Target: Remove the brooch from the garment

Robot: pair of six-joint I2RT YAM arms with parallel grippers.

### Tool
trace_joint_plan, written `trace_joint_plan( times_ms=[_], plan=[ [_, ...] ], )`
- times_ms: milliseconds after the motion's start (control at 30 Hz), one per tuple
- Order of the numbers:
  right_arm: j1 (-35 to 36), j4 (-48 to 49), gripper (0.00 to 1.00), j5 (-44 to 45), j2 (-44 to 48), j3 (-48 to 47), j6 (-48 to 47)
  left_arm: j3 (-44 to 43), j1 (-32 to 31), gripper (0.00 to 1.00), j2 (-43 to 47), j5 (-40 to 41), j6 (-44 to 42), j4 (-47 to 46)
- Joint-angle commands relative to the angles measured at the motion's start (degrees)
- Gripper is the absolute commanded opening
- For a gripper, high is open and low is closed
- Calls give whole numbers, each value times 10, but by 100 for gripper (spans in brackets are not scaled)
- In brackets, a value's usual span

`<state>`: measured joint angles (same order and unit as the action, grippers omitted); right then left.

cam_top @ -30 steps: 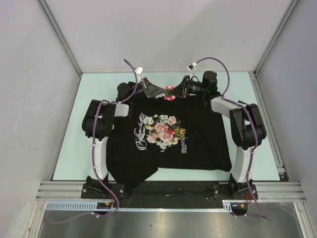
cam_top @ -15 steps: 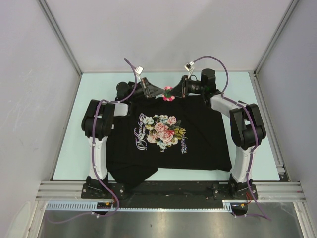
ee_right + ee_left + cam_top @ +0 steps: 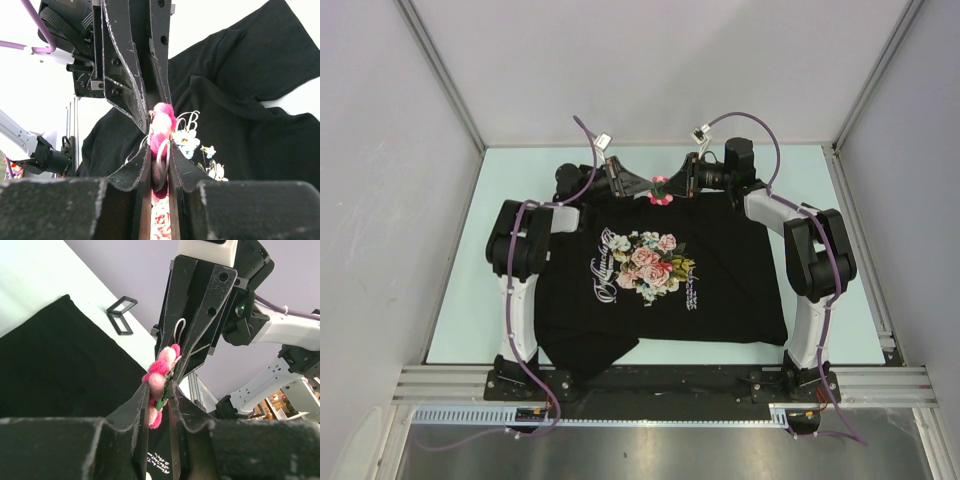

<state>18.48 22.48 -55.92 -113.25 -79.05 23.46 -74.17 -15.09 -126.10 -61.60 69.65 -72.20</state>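
The brooch (image 3: 661,190), a small fluffy pink flower, is held in the air above the black garment (image 3: 720,280). Both grippers meet on it from opposite sides. My left gripper (image 3: 647,187) comes from the left, and in the left wrist view its narrow jaws (image 3: 157,390) pinch the brooch (image 3: 160,380). My right gripper (image 3: 676,186) comes from the right; in the right wrist view (image 3: 159,150) it is shut on the brooch (image 3: 161,125) and its metal ring. The pin is no longer in the cloth.
The shirt's printed bouquet (image 3: 648,262) lies mid-table between the arms. The pale green table (image 3: 500,180) is boxed in by grey walls and aluminium posts. A small black frame-like clip (image 3: 121,315) lies on the table past the shirt's edge.
Almost nothing has moved. Both grippers stay together on the brooch in the air above the garment, and the right wrist has shifted slightly toward the back.
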Motion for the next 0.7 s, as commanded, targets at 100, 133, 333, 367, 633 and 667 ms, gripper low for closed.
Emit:
trace_joint_plan(
  times_ms=[100, 133, 333, 367, 633, 667],
  plan=[
    [75, 0, 0, 4, -18, -24, -13, -49, -79, 24, 5, -57, 23, -169],
    [77, -2, 0, 5, -15, -24, -18, -53, -80, 25, 4, -59, 23, -166],
    [85, -22, 0, 12, -3, -23, -39, -63, -81, 23, -4, -56, 17, -138],
    [86, -25, 0, 14, 0, -23, -42, -64, -82, 22, -5, -57, 17, -136],
    [95, -37, 0, 20, 15, -20, -62, -86, -86, 22, -20, -77, 28, -124],
    [94, -36, 0, 18, 12, -20, -61, -87, -86, 22, -20, -77, 28, -124]
  ],
)
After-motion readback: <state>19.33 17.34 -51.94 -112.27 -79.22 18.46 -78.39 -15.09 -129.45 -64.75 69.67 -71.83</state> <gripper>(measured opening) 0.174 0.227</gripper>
